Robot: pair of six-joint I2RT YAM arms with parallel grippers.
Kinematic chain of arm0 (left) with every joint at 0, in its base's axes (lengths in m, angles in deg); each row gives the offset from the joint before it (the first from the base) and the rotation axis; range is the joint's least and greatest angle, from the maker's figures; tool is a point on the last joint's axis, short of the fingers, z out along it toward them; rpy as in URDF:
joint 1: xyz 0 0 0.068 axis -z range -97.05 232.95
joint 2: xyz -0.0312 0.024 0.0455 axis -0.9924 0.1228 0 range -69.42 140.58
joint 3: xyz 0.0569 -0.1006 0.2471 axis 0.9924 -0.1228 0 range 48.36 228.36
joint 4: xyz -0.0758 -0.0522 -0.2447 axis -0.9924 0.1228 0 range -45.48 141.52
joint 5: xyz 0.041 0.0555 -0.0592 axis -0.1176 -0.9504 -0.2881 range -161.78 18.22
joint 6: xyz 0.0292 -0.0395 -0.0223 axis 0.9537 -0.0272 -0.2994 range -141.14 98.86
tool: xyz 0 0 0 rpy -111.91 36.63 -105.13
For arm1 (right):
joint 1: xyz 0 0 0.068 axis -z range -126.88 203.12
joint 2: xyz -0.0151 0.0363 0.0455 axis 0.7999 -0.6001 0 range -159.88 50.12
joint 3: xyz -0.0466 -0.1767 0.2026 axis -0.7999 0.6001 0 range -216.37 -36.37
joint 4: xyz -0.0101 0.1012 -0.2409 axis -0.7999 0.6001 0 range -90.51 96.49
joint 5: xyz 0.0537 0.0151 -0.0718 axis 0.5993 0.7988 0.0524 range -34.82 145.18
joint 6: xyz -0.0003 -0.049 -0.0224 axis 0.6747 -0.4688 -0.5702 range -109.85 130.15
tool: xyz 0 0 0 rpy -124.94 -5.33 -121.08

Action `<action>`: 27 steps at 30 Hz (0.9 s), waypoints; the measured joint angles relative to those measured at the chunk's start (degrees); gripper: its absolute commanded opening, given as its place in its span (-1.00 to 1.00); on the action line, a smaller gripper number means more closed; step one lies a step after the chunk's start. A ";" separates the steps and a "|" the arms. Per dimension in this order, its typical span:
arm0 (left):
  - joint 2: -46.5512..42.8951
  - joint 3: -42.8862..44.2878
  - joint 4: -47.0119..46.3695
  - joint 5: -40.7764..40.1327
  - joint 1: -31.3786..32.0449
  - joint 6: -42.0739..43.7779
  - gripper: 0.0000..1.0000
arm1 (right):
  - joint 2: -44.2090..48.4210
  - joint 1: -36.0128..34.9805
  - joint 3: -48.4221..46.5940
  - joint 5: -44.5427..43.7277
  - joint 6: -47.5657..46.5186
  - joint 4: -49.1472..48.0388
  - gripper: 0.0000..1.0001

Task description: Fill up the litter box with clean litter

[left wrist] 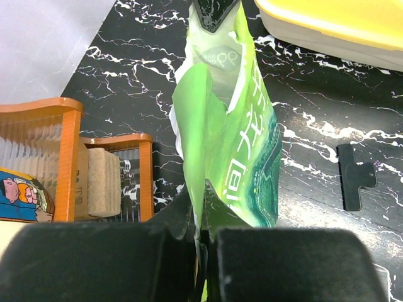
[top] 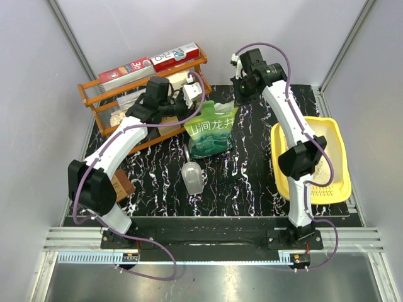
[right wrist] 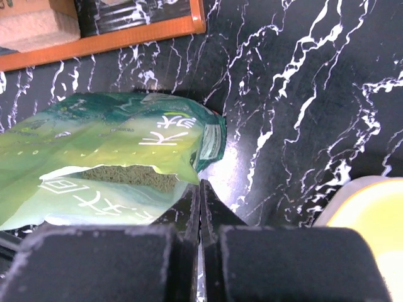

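I have the pouch (top: pixel 213 129) standing in the middle of the tabletop (top: pixel 157 182), towards the far edge, held at its top from both sides. My left fingers (left wrist: pixel 170 233) are pinched tight on the green film at the top corner nearest the rack (top: pixel 101 104). In the left wrist view the film runs straight into the seam between them. My right fingers (right wrist: pixel 182 211) are pressed together with no gap at the opposite top corner. The left wrist view shows their dark tip over the pouch's far edge, so I read them as gripping it.

The mouth of the pouch is open between the two grips. Through the gap, the right wrist view shows litter (right wrist: pixel 126 176) inside, a dull grainy mass. The printed side with white characters faces the near edge.

The litter box (top: pixel 340 141) lies flat along the right edge, its near end close to the near right corner. It is apart from the pouch, and my right arm crosses over it. Its floor looks pale, and I cannot tell how much litter lies there.

The rack sits at the far left corner with boxes on top. A grey scoop (top: pixel 192 177) lies just beside the pouch's near side. A small black clip (left wrist: pixel 356 182) lies flat on the tabletop between the pouch and the litter box.
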 measured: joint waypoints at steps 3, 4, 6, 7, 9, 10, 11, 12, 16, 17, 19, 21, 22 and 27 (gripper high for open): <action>0.63 0.72 -0.09 0.13 -0.17 0.31 -1.00 | -3.48 -0.22 -6.36 -0.76 -4.02 2.80 -1.00; 0.92 1.01 -0.13 0.31 -0.17 0.26 -1.00 | -4.22 -0.26 -7.72 -1.05 -5.18 3.48 -1.00; 1.40 1.31 -0.31 0.68 -0.11 0.15 -1.00 | -5.86 -0.26 -10.97 -1.53 -7.72 5.51 -1.00; 1.68 1.46 -0.50 0.81 -0.11 0.11 -1.00 | -6.23 -0.26 -11.76 -1.62 -8.39 6.16 -0.65; 1.95 1.49 -0.61 1.07 0.07 0.02 -1.00 | -6.40 -0.26 -12.22 -1.53 -9.66 7.23 -0.42; 1.95 1.49 -0.52 1.11 0.24 -0.13 -1.00 | -6.40 -0.24 -12.26 -1.44 -9.81 7.58 -0.32; 1.97 1.49 -0.55 1.14 0.44 -0.26 -1.00 | -6.36 -0.20 -12.24 -1.42 -9.99 7.72 -0.30; 1.97 1.49 -0.55 1.14 0.59 -0.33 -1.00 | -6.36 -0.15 -12.13 -1.38 -9.92 7.69 -0.28; 1.97 1.49 -0.50 1.11 1.40 -0.76 -1.00 | -6.16 -0.31 -9.07 -0.55 -9.62 7.72 -0.14; 1.97 1.49 -0.50 1.11 1.55 -0.83 -1.00 | -6.19 -0.39 -8.44 -0.48 -9.51 7.74 0.01; 1.97 1.49 -0.50 1.09 1.88 -0.87 -1.00 | -6.36 -0.57 -7.63 -0.42 -9.11 7.93 0.11; 1.97 1.49 -0.48 1.09 2.05 -0.87 -1.00 | -6.36 -0.98 -7.63 -0.48 -9.09 8.00 0.13; 1.97 1.46 -0.48 1.07 2.10 -0.87 -1.00 | -6.36 -1.36 -7.65 -0.81 -9.16 8.00 0.14; 1.97 1.42 -0.48 0.61 2.32 -0.39 -1.00 | -6.47 -4.04 -7.69 -5.51 -10.91 8.07 0.23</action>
